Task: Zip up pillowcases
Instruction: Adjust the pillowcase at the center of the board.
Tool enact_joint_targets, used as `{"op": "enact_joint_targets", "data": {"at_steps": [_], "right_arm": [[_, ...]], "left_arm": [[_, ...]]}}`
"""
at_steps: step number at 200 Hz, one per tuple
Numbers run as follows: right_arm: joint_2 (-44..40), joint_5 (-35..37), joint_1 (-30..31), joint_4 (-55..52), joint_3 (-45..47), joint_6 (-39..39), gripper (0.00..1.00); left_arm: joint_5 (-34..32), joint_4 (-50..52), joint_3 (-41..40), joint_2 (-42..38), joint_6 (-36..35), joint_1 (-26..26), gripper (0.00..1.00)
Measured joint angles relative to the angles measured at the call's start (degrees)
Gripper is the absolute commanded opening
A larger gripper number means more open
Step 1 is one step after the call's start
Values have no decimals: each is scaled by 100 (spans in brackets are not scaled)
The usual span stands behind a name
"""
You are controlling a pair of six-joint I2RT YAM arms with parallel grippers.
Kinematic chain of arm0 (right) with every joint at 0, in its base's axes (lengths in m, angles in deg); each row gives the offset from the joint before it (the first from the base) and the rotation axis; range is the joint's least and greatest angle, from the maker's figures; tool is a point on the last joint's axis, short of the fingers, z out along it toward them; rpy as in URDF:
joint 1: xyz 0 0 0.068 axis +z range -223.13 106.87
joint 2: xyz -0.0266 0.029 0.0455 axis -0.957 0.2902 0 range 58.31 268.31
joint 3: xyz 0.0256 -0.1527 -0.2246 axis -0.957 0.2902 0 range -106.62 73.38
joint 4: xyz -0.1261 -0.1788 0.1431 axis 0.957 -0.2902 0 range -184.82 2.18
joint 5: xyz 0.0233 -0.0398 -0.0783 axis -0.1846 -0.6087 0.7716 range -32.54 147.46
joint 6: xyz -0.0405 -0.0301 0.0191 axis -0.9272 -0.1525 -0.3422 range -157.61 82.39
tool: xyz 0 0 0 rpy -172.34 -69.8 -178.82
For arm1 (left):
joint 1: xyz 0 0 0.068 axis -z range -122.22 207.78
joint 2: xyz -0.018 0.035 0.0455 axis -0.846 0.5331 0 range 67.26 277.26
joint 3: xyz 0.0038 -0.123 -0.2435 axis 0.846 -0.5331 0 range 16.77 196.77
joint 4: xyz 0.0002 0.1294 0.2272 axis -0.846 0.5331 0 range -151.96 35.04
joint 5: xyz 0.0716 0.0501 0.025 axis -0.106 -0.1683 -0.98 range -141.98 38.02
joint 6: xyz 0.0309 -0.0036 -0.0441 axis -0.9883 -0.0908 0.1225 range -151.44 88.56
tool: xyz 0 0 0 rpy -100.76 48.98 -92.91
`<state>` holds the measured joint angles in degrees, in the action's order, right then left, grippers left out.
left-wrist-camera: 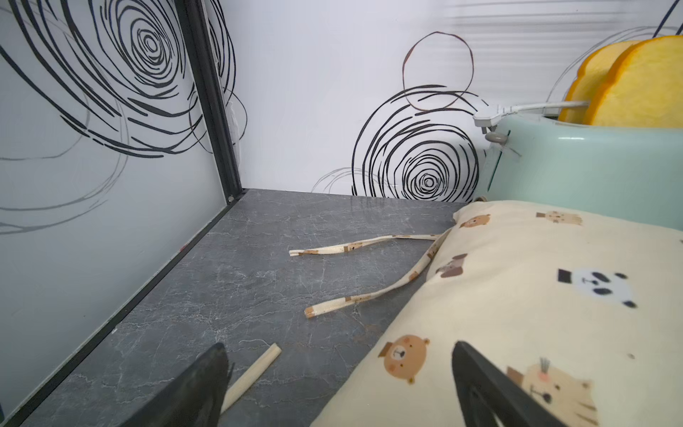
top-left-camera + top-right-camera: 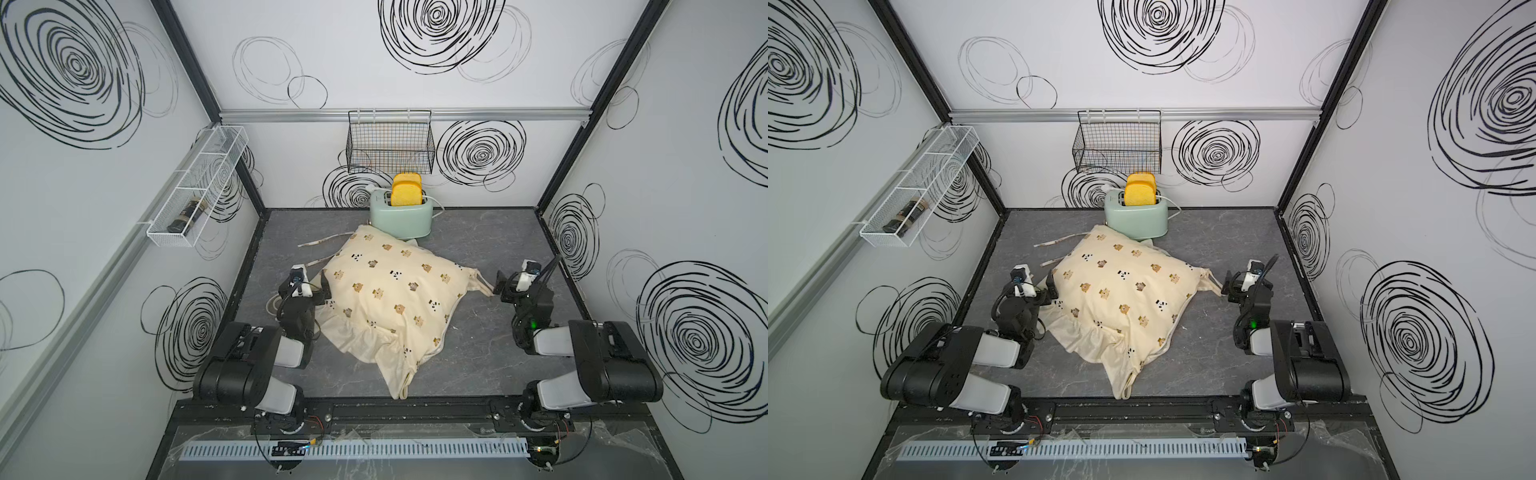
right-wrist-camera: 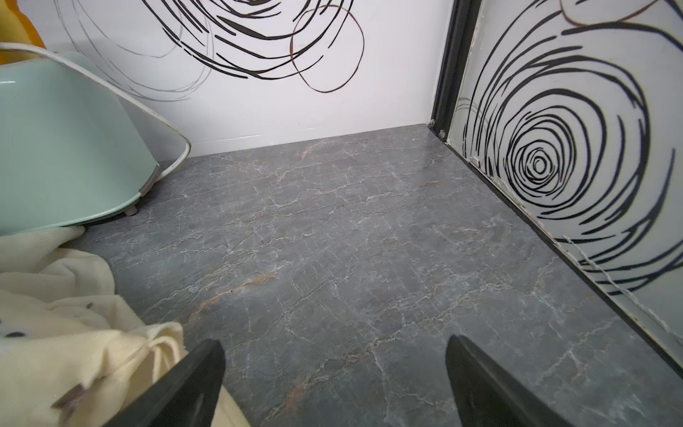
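Left gripper and right gripper gape empty beside the pillowcase, central on the worktop, far corner against the toaster. No zipper shows; grabbing blindly may snag loose ties or shove the toaster.

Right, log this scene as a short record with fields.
pillowcase: cream, bear and panda print, stuffed plump, far corner at the toaster
ties: lying loose on the table
left gripper: open, at the pillowcase's left edge, holding nothing
right gripper: open, over bare table by the pillowcase's right corner
toaster: mint green, two yellow slices standing in it
zipper: not made out
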<state>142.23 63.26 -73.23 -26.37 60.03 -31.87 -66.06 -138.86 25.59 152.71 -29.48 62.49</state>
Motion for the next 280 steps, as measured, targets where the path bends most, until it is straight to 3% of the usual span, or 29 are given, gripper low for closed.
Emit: {"op": "enact_joint_targets", "data": {"at_steps": [214,228,242,258,280], "right_arm": [[11,-42,-17,-9,-68,-4,98],[-74,-26,-15,-286,-179,-61,98],[-391,-37,22,-1244,-658,-31,98],[-741,-87,155,-2203,-1451,90,98],[-1123,-219,667,-3316,-2312,195,98]], "left_arm": [[-22,74,35,-46,-2,-13,96],[-291,638,164,-420,-35,120,96],[-866,1547,553,-1058,26,514,96],[-1360,2970,1526,-1659,417,1088,96],[-1578,4651,2911,-1893,1104,1864,96]]}}
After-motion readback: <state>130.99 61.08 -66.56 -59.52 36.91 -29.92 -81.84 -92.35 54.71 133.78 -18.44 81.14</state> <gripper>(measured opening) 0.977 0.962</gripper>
